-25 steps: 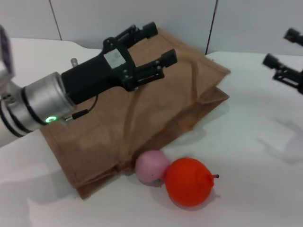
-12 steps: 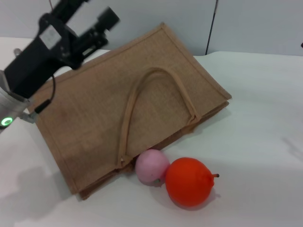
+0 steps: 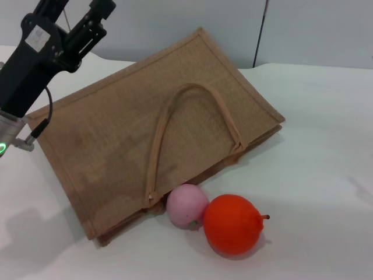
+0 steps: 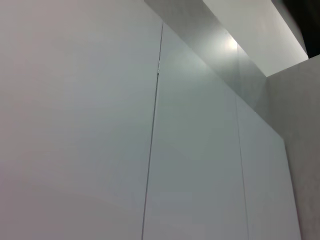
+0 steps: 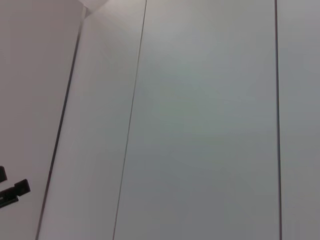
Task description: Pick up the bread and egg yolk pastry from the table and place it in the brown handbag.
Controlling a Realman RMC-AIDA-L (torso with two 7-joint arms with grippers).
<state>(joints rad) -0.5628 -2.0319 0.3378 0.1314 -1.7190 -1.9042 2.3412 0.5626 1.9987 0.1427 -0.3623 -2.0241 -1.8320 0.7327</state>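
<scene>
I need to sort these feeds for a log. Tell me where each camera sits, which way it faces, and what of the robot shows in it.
Head view: on the robot's head, looking forward and down at the white table, the brown handbag, a pink ball and an orange fruit; the raised left gripper shows at upper left.
Left wrist view: on the left wrist, facing a pale wall panel; no robot parts.
Right wrist view: on the right wrist, facing wall panels too; a dark part at the edge.
Shared: both wrist views show wall.
</scene>
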